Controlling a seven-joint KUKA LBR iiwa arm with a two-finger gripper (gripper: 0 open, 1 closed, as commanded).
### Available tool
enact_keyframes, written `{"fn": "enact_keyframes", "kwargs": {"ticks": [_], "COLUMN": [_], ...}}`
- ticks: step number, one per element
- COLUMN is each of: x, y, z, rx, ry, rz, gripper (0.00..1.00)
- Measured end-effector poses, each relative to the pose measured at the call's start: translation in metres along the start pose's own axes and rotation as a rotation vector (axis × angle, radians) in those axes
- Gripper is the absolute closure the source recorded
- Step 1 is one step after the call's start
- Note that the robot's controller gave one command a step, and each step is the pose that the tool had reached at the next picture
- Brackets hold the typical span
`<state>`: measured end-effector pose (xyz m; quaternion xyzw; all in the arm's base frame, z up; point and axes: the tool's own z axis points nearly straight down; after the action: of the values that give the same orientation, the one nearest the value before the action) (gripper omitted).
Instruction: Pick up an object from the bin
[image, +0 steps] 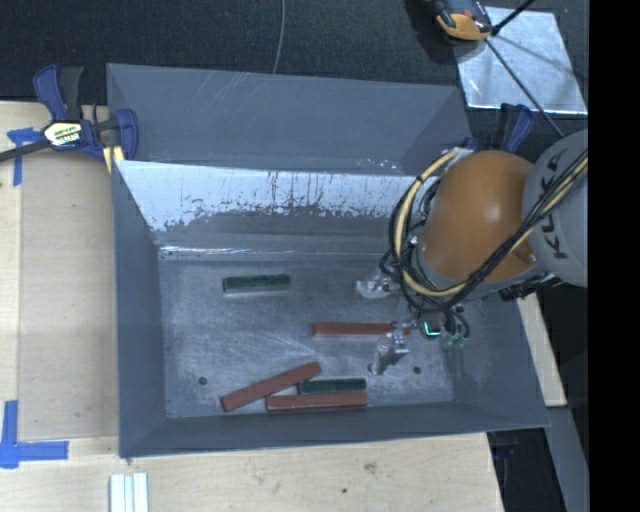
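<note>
**Current state.** The gripper (384, 321) is spread wide. I read its two fingertips (394, 352) as standing on either side of the right end of a red-brown flat bar (345, 328). This bar lies on the floor of the bin (140, 330), right of centre. Nothing is clamped.

**Fault risks.**
1. The bar is thin and lies flat. If I close too high, the jaws probably meet on air. If I close too low, the tips may scrape the floor.
2. The grip falls at the bar's end, not its middle. Once lifted, the bar may droop and slip out.
3. The wrist is near the right wall, so a sideways correction could bring the orange cover (475, 225) against it.

**Limits of view.** The orange cover and the cables (410, 215) hide the finger roots. I cannot tell how high the tips are above the floor, or whether either tip touches the bar. The bar's right end is partly masked.
</note>
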<state>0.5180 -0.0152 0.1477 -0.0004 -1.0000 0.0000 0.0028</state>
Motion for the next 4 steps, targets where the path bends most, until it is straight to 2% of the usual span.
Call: {"fn": "enact_keyframes", "kwargs": {"ticks": [1, 2, 3, 4], "x": [-0.002, -0.003, 0.012, -0.050], "y": [0.000, 0.000, 0.033, -0.053], "z": [-0.004, -0.003, 0.007, 0.071], "rx": [0.000, 0.000, 0.000, 0.001], "ry": [-0.008, -0.009, 0.009, -0.023], "rz": [-0.001, -0.002, -0.063, -0.019], "gripper": [0.00, 0.00, 0.00, 1.00]}}
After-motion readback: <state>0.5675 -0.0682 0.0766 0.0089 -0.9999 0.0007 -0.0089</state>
